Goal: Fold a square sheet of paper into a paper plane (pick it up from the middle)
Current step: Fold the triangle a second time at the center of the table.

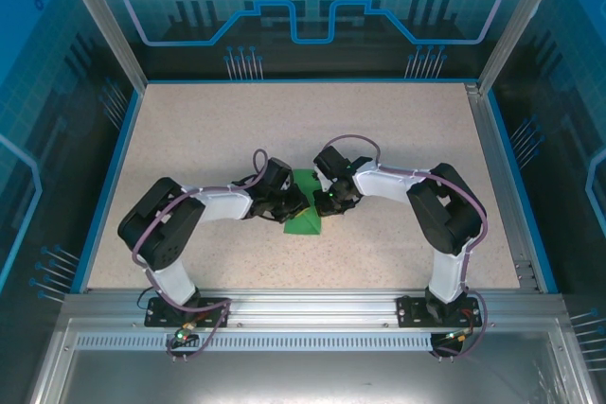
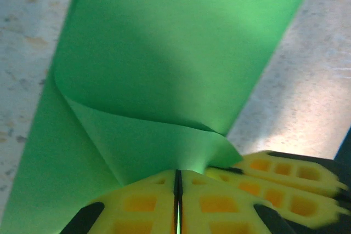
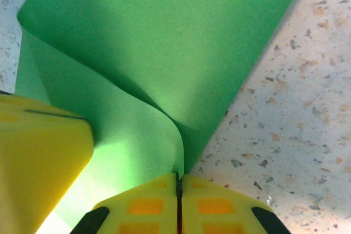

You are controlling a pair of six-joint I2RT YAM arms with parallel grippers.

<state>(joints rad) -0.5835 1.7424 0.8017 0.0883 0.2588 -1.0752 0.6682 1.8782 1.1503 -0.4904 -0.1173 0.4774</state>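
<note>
Square sheet of paper: bright green, plain, partly folded, lying near the middle of the speckled table between both arms. From above, the left gripper comes in from the left and the right gripper from the right, their tips near each other over the sheet. Left wrist view: yellow pads nearly together, a thin green sliver visible in the seam, and a raised flap curling up from the flat sheet into the jaws. Right gripper's yellow fingers sit just beside, at lower right. Right wrist view: pads clamped together on a lifted edge, the paper curving up into the seam; the rest lies flat on the table. Blue back wall has a printed gear and circuit-line graphic
</note>
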